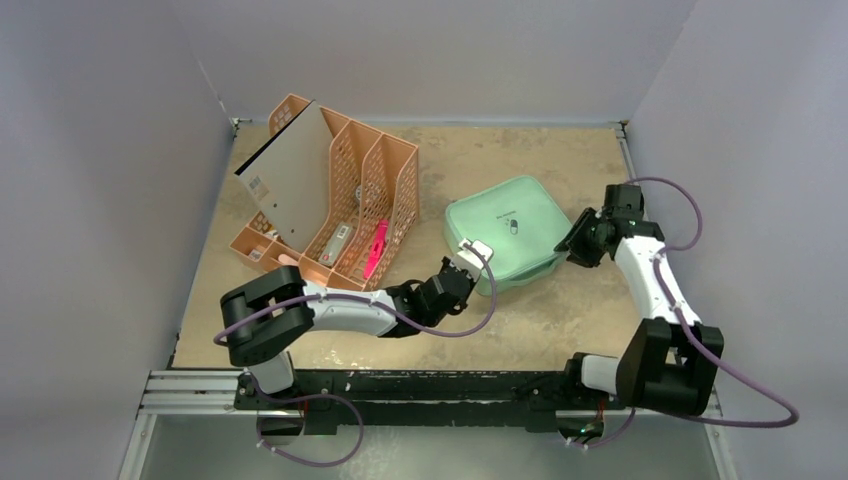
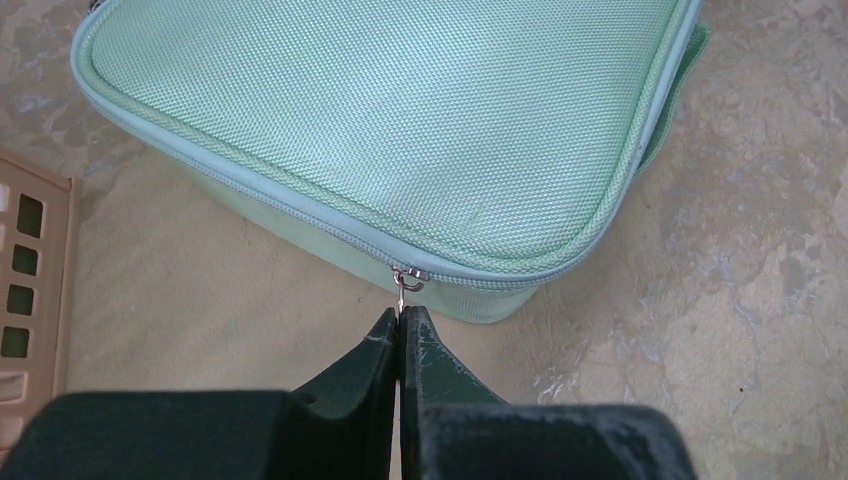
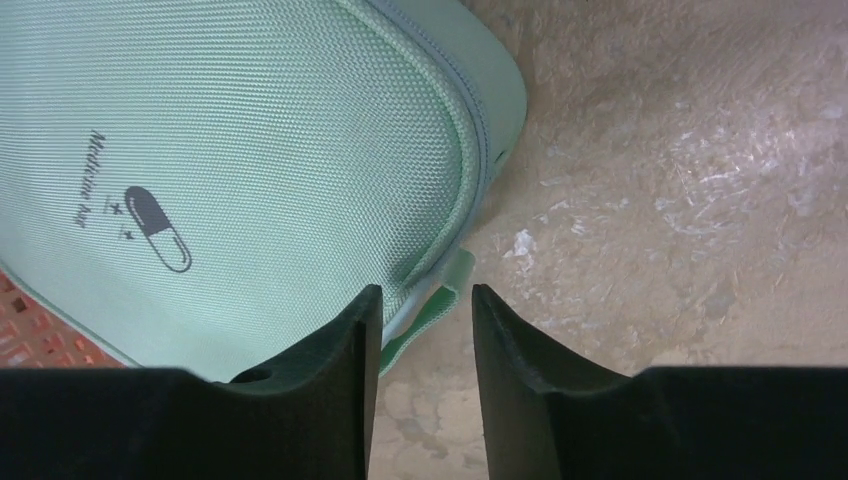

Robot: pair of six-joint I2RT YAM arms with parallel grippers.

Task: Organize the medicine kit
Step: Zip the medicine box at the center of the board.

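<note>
The mint-green medicine kit [image 1: 505,230] lies shut on the table, right of centre. My left gripper [image 1: 470,262] is at its near-left corner. In the left wrist view the gripper [image 2: 402,315] is shut on the metal zipper pull [image 2: 403,290], which hangs from the zipper on the kit's [image 2: 400,120] side. My right gripper [image 1: 578,245] is at the kit's right edge. In the right wrist view it [image 3: 426,290] is open, with the kit's green side strap [image 3: 432,308] between its fingers. The kit's printed lid [image 3: 230,150] fills the left of that view.
An orange mesh file rack [image 1: 340,200] stands left of the kit, holding a grey board [image 1: 290,190] and a pink item [image 1: 375,250]. Its edge shows in the left wrist view [image 2: 30,290]. White walls close in the table on three sides.
</note>
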